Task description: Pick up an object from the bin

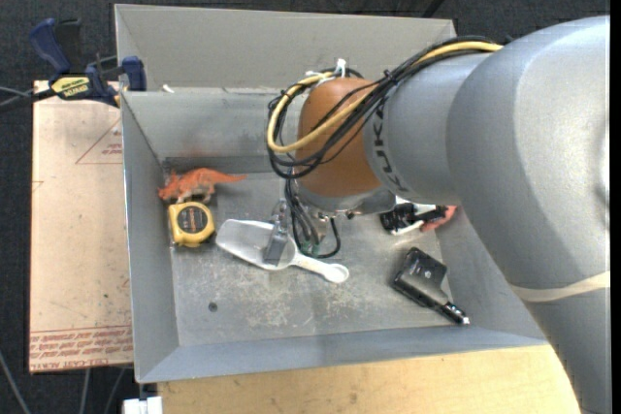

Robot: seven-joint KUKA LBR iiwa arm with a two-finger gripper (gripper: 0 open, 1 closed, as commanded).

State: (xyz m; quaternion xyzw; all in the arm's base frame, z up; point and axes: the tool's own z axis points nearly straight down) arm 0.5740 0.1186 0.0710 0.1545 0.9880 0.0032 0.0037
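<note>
Camera view: the gripper is down at the middle of the bin, right at the white plastic scoop, whose handle runs off to the lower right. Whether it is open or closed cannot be told. A yellow tape measure and an orange toy dinosaur lie left of the scoop. A black device lies well apart at the lower right.

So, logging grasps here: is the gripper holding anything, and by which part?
Cannot be told. The gripper is down on the wide bowl end of the white plastic scoop lying in the grey metal bin.
</note>
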